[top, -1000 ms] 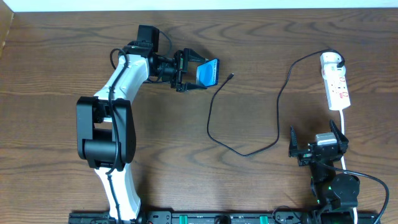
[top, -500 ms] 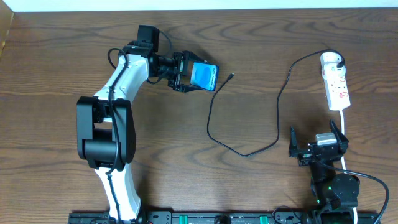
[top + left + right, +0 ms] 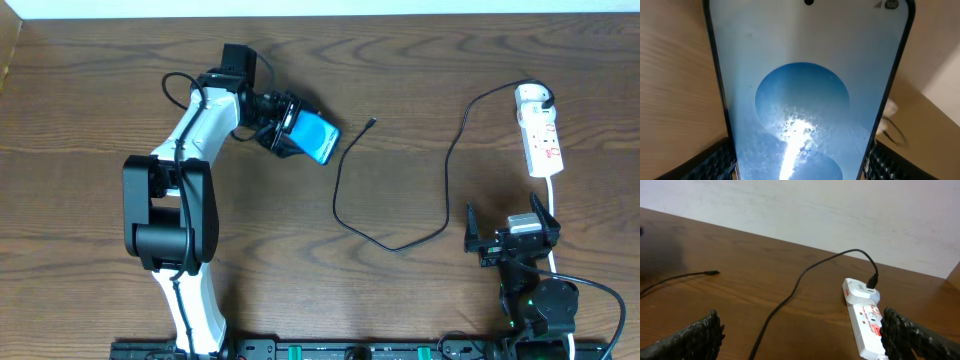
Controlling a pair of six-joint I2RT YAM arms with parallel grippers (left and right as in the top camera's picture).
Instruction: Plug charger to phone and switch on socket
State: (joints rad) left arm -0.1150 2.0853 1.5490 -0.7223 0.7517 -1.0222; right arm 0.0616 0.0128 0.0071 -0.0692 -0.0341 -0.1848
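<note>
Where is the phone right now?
Overhead, the phone is upper centre-left, gripped in the left hand, just left of the loose cable tip.

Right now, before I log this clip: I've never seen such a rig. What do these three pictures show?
The machine is a two-armed robot at a brown wooden table. One picture looks down from above; the other two come from cameras on each wrist. The left gripper is shut on a slim smartphone with a bright blue screen, which fills the left wrist view. The right gripper is open and empty. On the table lie a long thin black charger cable, its small connector tip free, and a narrow white power strip with the cable's white plug in it.
</note>
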